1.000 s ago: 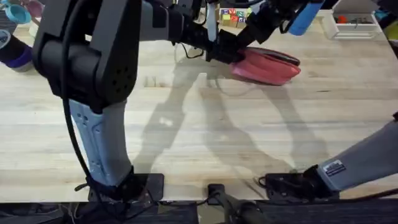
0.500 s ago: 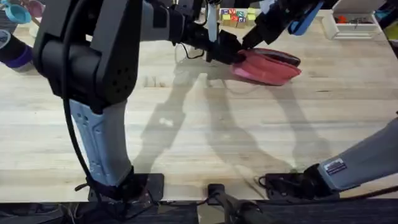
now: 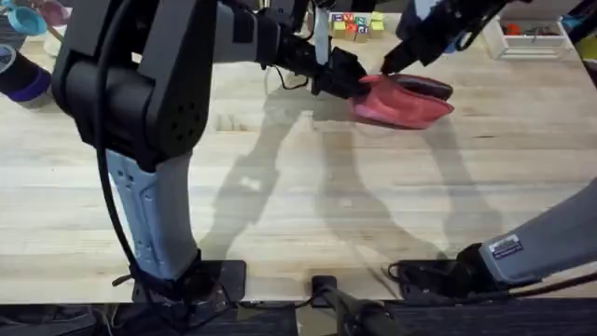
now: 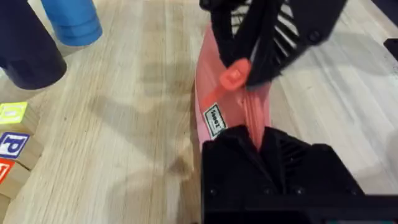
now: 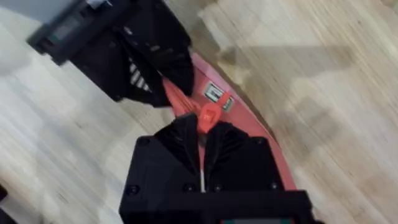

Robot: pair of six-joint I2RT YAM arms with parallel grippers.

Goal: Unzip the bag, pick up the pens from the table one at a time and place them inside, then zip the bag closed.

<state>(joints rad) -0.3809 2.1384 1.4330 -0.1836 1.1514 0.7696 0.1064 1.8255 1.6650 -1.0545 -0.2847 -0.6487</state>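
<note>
From the overhead camera, the table [image 3: 280,196] is lying bare and pale just ahead of the two arm bases. Farther out, the left arm is reaching across the boards, and the left gripper [image 3: 347,77] is pinching the near-left end of the bag [image 3: 403,103], its black fingers closed tight on the pink fabric. The bag is standing upright near the far edge of the table, right of centre, with a dark strip running along the upper edge. Just beyond it, the right gripper [image 3: 394,62] is moving sideways along the zipper line. In the right wrist view its fingers [image 5: 180,140] are clamped together on the coral pull tab [image 5: 206,116], with the left gripper's fingers facing them from the other side. In the left wrist view the tab [image 4: 231,76] is sticking out from the right gripper's closed fingers. Behind the bag, some lettered blocks [image 3: 351,23] and a blue cylinder [image 4: 73,20] are standing at the table's back edge.
</note>
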